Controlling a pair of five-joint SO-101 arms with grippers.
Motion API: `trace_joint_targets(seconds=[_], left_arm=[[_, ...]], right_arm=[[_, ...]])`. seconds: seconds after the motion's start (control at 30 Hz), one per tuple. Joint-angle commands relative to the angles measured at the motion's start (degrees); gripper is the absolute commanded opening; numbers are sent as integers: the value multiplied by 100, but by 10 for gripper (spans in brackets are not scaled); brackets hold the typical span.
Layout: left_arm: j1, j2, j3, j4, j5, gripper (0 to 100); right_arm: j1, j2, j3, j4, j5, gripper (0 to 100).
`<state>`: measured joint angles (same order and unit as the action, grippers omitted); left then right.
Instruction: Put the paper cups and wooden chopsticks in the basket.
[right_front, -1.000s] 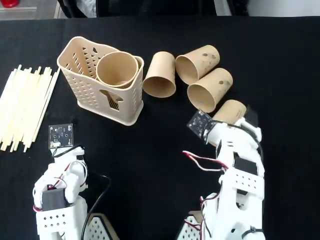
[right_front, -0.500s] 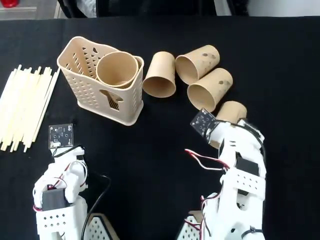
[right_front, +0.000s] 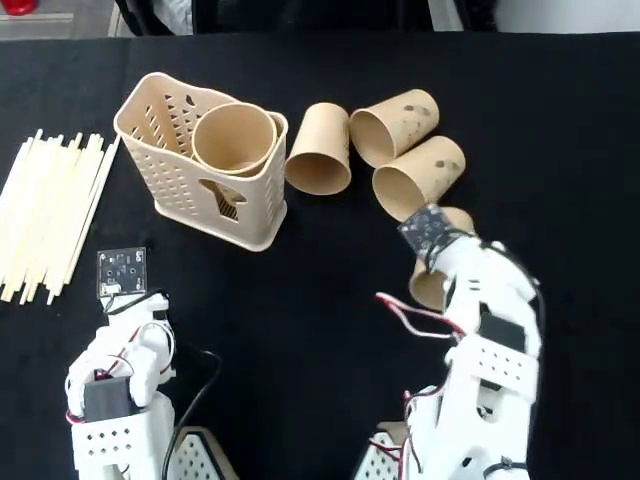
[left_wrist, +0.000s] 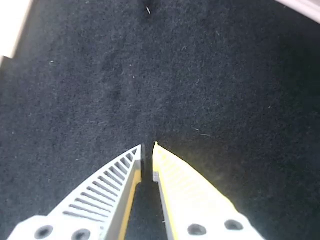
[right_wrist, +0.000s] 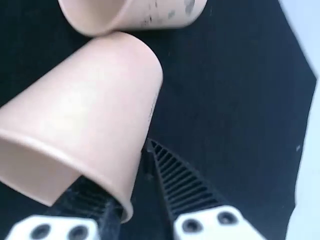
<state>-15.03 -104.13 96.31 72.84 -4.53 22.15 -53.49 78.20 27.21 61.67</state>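
Evidently gripped the plain tan paper cup (right_wrist: 85, 110) by its wall with the right pincer (right_wrist: 142, 160): ribbed finger outside, dark finger apparently inside the mouth, narrowed onto the paper. Held it sideways, mouth back toward the wrist, likely because a rim pinch was the readiest hold on a cup lying down. Judged the grip thin, with crushing or slipping possible on a lift.

Noted a speckled tan paper cup (right_wrist: 135, 15) just ahead of that pincer's tips, close to the held one; could not tell whether touching. Placed another speckled paper cup (right_front: 395, 125) and a plain paper cup on its side (right_front: 320, 150) farther ahead and leftward. Placed the cream perforated plastic basket (right_front: 180, 185) well to the left, with one upright paper cup (right_front: 235, 138) already inside.

Read the finger placement from the wrist camera; got the route to the basket from overhead.

Found the left pincer (left_wrist: 147, 150) closed tip to tip on nothing, over the black cloth-covered table (left_wrist: 225, 75). Saw the pale wooden chopsticks (right_front: 50, 215) ahead and left of it, fanned flat, not yet collected.
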Motion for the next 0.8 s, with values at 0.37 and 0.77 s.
trace_joint_targets(seconds=[0.37, 0.77], left_arm=[[4, -9, 110, 0, -9, 54], [4, -9, 110, 0, -9, 54]], right_arm=[[-132, -40, -3679, 5099, -1697, 12], [-2426, 268, -6923, 7367, -3112, 12]])
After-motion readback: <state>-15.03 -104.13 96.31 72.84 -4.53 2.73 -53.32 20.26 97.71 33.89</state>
